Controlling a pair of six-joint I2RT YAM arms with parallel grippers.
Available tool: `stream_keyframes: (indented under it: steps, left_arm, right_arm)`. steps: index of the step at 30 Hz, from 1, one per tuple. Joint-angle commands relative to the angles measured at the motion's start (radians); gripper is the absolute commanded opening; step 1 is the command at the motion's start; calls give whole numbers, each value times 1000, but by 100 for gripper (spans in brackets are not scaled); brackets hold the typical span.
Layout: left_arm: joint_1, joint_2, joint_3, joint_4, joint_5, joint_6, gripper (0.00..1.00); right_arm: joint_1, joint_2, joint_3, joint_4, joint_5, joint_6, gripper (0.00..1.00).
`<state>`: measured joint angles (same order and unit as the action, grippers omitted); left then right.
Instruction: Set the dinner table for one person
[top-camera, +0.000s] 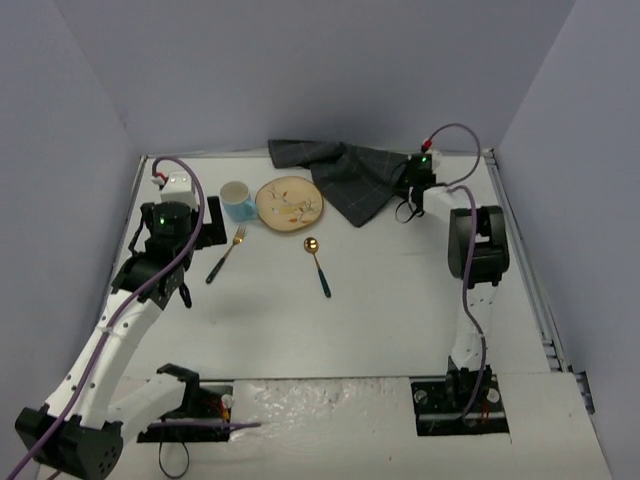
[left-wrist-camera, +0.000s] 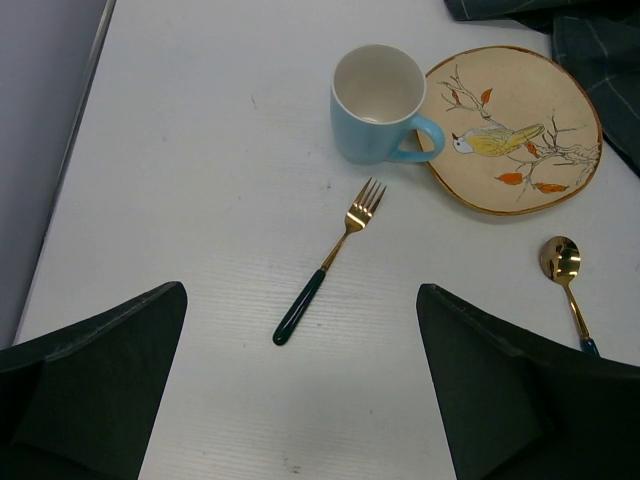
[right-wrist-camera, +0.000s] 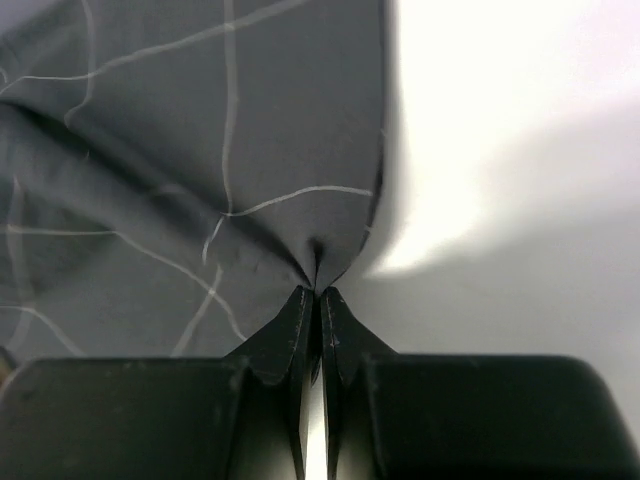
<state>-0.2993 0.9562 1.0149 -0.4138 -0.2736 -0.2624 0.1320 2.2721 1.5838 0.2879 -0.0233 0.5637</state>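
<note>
From above, the white table (top-camera: 400, 300) carries a grey cloth (top-camera: 350, 175) at 12 o'clock. Left wrist: left gripper (left-wrist-camera: 300, 292) gapes wide near a fork (left-wrist-camera: 330, 262), mug (left-wrist-camera: 378, 105) at 12. Right wrist: right gripper (right-wrist-camera: 318, 298) pinches the cloth's edge.

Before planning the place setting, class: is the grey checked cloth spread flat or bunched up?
Bunched up. The cloth lies rumpled in folds, and the right gripper, shut, pinches its edge into a pucker.

Soft even light, faint shadows, right wrist view blurred, dinner table (right-wrist-camera: 500, 100) well exposed.
</note>
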Motion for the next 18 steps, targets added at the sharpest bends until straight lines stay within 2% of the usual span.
stream_keyframes:
  steps: [1,5,10,11,14,18]
  left_arm:
    - [2,30,37,59,41,20,97]
    - [-11,75,66,57,100,5,97]
    - [-34,132,138,27,172,-23,97]
    - [-37,143,151,23,181,-28,97]
    - [-47,173,177,0,213,-40,97]
    - [-61,206,188,-13,233,-40,97]
  right_arm:
    - [-141,-308,-121,-170,-47,-102,0]
    - [-237,-427,-284,-210,-59,-117,0]
    - [-319,-444,-362,-264,-58,-138,3]
    - [-322,-444,-364,-276,-39,-144,7]
    - [-309,-471,-358,-317,26,-171,45]
    - [-223,-570,-336,-330,175,-260,71]
